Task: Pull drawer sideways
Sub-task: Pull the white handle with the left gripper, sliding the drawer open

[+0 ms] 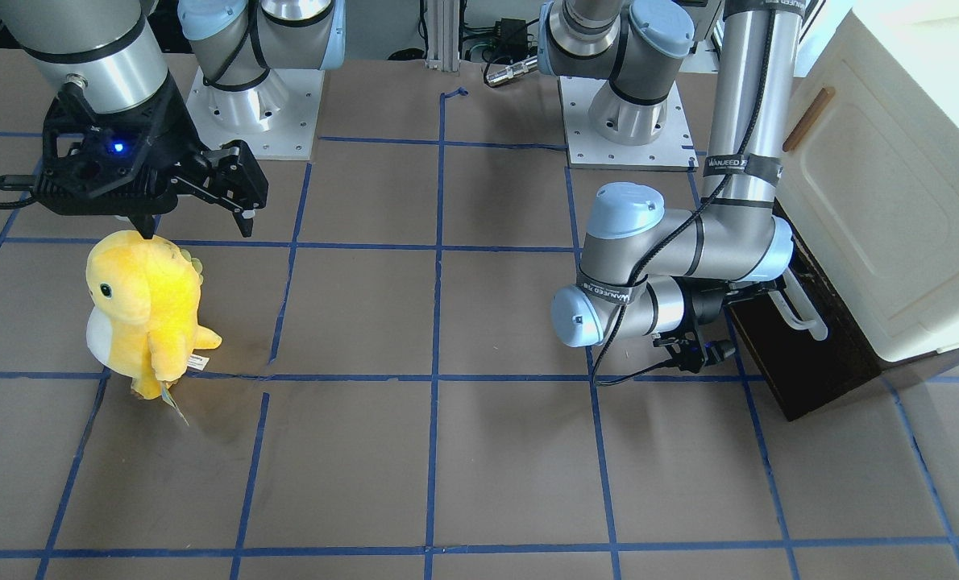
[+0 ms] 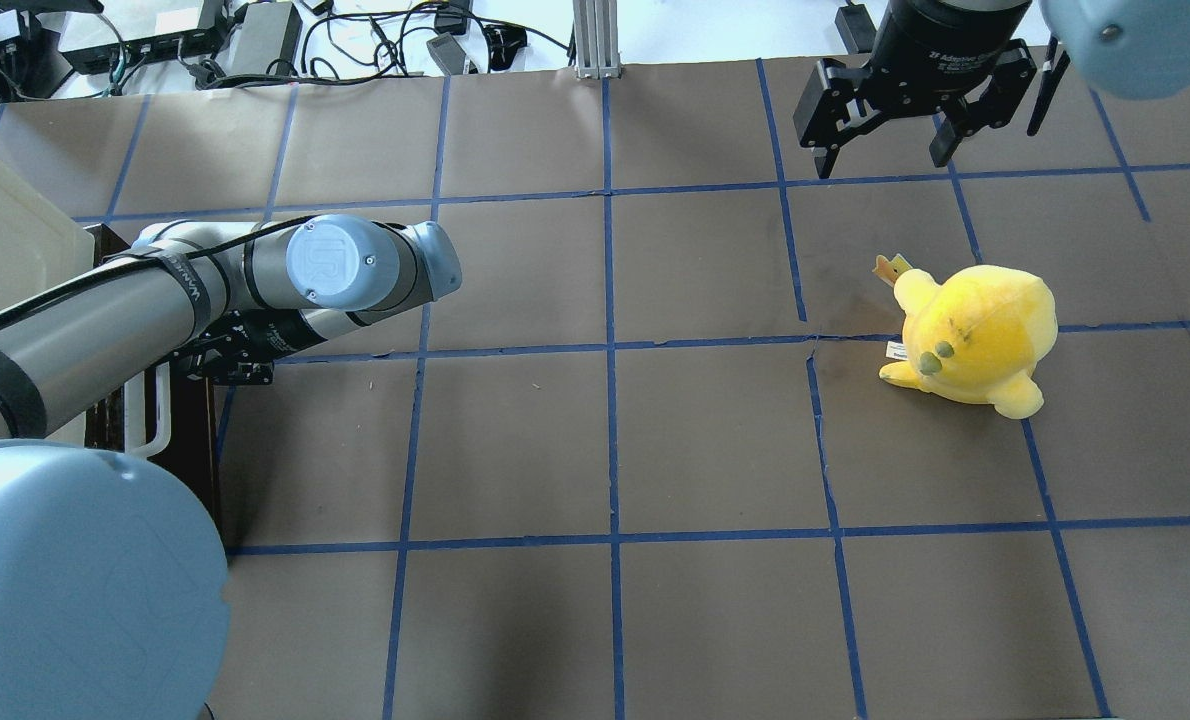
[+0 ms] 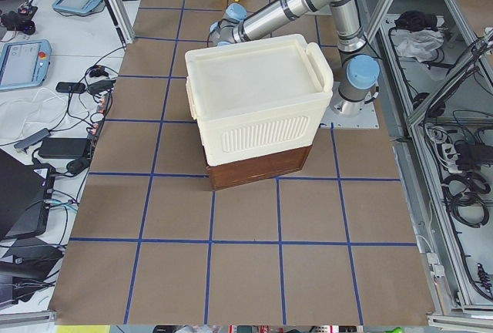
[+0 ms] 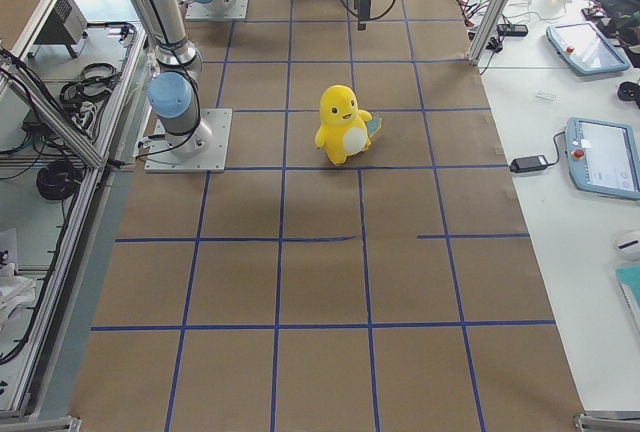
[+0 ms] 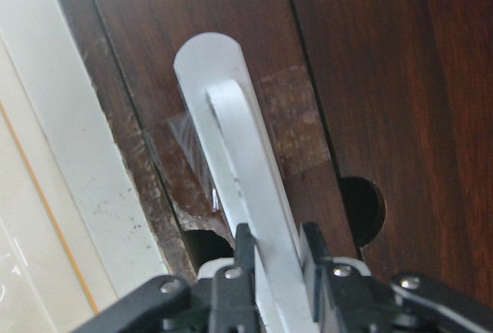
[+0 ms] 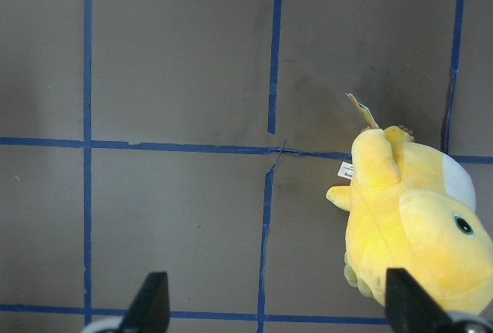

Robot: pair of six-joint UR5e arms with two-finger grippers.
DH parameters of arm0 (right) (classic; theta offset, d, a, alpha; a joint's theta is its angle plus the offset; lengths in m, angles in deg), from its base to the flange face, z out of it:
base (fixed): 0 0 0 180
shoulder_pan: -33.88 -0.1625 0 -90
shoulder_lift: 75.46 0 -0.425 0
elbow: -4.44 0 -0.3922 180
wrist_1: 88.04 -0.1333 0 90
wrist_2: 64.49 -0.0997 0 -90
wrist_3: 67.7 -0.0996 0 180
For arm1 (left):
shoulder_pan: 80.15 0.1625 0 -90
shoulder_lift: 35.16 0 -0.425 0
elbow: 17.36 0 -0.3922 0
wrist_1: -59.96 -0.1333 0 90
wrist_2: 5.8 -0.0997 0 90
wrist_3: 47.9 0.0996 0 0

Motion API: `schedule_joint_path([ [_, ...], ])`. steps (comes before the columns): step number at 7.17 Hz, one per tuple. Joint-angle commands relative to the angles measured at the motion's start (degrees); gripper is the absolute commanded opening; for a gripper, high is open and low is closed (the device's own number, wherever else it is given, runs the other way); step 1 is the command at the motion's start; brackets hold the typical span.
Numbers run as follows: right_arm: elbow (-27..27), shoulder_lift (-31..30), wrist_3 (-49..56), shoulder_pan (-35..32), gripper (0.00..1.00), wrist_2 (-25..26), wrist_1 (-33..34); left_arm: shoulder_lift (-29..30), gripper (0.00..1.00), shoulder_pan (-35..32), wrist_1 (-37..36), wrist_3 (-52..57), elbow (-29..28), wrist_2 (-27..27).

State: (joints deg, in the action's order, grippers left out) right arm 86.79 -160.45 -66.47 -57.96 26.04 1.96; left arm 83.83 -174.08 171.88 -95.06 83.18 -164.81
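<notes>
The drawer [image 1: 806, 362] has a dark brown wooden front and sits under a cream cabinet [image 1: 874, 209] on the table. Its long white bar handle [image 1: 802, 310] runs along the front. My left gripper [image 5: 277, 244] is shut on the handle [image 5: 231, 140], one finger on each side of the bar, against the brown front [image 5: 377, 79]. None of the drawer's inside shows. In the overhead view the left gripper [image 2: 180, 365] is mostly hidden under the arm. My right gripper [image 1: 197, 229] is open and empty, hovering above the table far from the drawer; it also shows from overhead [image 2: 883, 165].
A yellow plush toy [image 1: 145, 306] stands on the brown, blue-taped table just below the right gripper, also seen in the right wrist view [image 6: 408, 217]. The cabinet door bears a small wooden handle [image 1: 808, 119]. The arm bases [image 1: 254, 105] stand at the table's back.
</notes>
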Motion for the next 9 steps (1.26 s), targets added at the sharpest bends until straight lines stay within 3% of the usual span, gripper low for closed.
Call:
schedule_joint_path([
  [1, 0.0, 0.0, 0.0, 0.0, 1.0, 0.0, 0.0, -0.3, 0.26, 0.0, -0.1, 0.2, -0.1, 0.1],
  [9, 0.0, 0.0, 0.0, 0.0, 1.0, 0.0, 0.0, 0.4, 0.25, -3.3, -0.2, 0.9, -2.4, 3.4],
])
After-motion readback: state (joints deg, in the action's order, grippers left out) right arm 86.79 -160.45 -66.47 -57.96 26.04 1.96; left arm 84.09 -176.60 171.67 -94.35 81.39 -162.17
